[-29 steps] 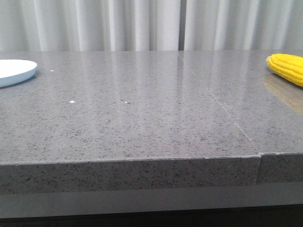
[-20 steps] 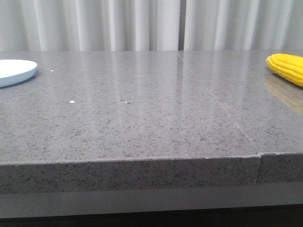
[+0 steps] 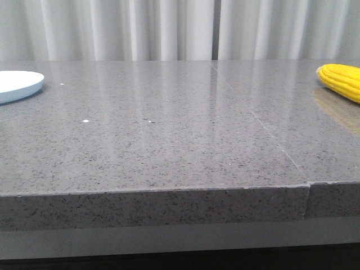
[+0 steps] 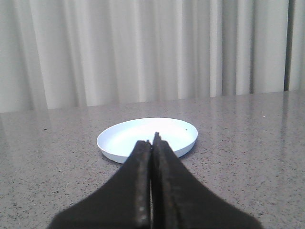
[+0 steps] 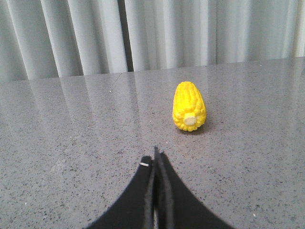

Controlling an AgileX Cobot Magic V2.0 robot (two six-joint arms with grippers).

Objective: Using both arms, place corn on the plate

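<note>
Right gripper (image 5: 156, 155): fingers pressed together, holding nothing, poised well above the table short of the corn.
Left gripper (image 4: 152, 143): fingers likewise closed and empty, pointing at the plate just ahead.
Corn (image 5: 189, 105): lies on its side on the grey stone table (image 3: 169, 140), pale cut end facing the right wrist camera; in the front view it sits at the far right edge (image 3: 340, 79).
Plate (image 4: 147, 137): empty, flat on the table at the far left, well apart from the cob.
Step in hand: judged as the very start, before any reach; nothing is grasped.
Next move: the right gripper would need to spread its fingers, advance and straddle the cob across its width.
Backdrop: pale curtain (image 3: 169, 28).
</note>
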